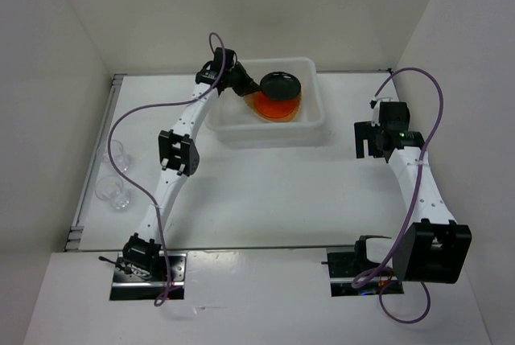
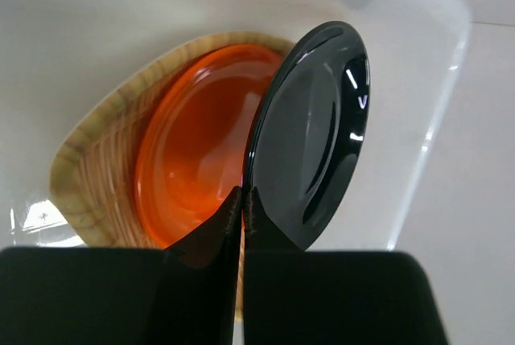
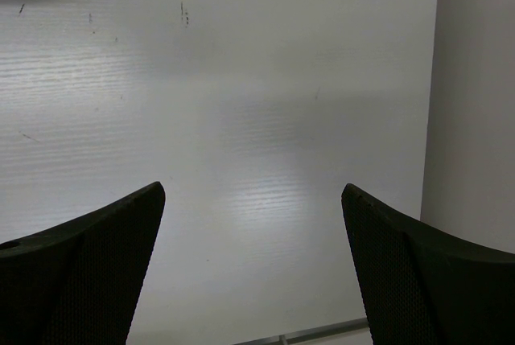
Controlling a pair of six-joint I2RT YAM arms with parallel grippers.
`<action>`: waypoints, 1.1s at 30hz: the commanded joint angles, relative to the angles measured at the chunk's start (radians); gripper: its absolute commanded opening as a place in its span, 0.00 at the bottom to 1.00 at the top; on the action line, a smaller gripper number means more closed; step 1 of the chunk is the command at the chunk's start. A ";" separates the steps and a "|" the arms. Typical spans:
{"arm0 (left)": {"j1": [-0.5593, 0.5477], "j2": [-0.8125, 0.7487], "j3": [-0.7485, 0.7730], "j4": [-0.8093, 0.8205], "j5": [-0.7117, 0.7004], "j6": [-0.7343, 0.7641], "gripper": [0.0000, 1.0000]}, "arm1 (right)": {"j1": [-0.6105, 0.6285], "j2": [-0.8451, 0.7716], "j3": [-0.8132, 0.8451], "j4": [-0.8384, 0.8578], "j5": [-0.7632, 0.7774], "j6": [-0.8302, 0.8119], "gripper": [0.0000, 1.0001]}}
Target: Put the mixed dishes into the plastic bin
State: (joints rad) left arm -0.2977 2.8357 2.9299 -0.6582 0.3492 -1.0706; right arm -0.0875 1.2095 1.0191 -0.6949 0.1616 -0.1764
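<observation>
Rim of black plate sits clamped in your shut left fingers, disc tilted over the bin, orange plate just below. Right fingers gape empty over counter. Cups lie far left, nearer your left arm.

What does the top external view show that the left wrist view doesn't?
Only top external: two clear cups on the table at left, outside the white bin, and the right arm to the bin's right. Only left wrist: the left jaws shut on the black plate at its rim. Both: the black plate held tilted over the orange plate inside the bin, and the tan woven plate under the orange plate.
</observation>
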 commanded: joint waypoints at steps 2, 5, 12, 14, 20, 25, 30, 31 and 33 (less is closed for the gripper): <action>-0.007 0.059 0.141 -0.113 0.048 -0.055 0.00 | 0.003 -0.028 -0.014 0.044 0.010 0.009 0.95; -0.017 0.079 0.210 -0.188 0.001 -0.045 0.00 | 0.003 -0.028 -0.014 0.044 0.010 0.009 0.95; -0.026 0.041 0.199 -0.336 -0.162 -0.031 0.00 | 0.003 -0.028 -0.014 0.044 0.010 0.009 0.95; -0.017 0.041 0.199 -0.385 -0.196 -0.043 0.00 | 0.003 -0.028 -0.014 0.044 0.010 0.009 0.95; -0.017 0.054 0.199 -0.363 -0.112 -0.043 0.11 | 0.003 -0.019 -0.014 0.044 0.010 0.009 0.96; -0.017 0.018 0.199 -0.363 -0.134 -0.045 0.53 | 0.003 -0.010 -0.014 0.044 0.010 0.009 0.96; -0.026 -0.200 0.199 -0.333 -0.338 0.075 0.68 | 0.003 -0.010 -0.014 0.044 0.001 0.009 0.96; -0.026 -0.238 0.199 -0.351 -0.381 0.096 0.69 | 0.003 -0.010 -0.014 0.044 0.001 0.009 0.96; -0.026 -0.353 0.199 -0.426 -0.490 0.171 0.79 | 0.003 -0.010 -0.014 0.044 0.001 0.009 0.96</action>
State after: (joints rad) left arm -0.3229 2.7426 3.0890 -1.0485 0.0471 -1.0145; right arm -0.0875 1.2083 1.0073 -0.6945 0.1608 -0.1761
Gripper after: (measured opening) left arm 0.773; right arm 0.960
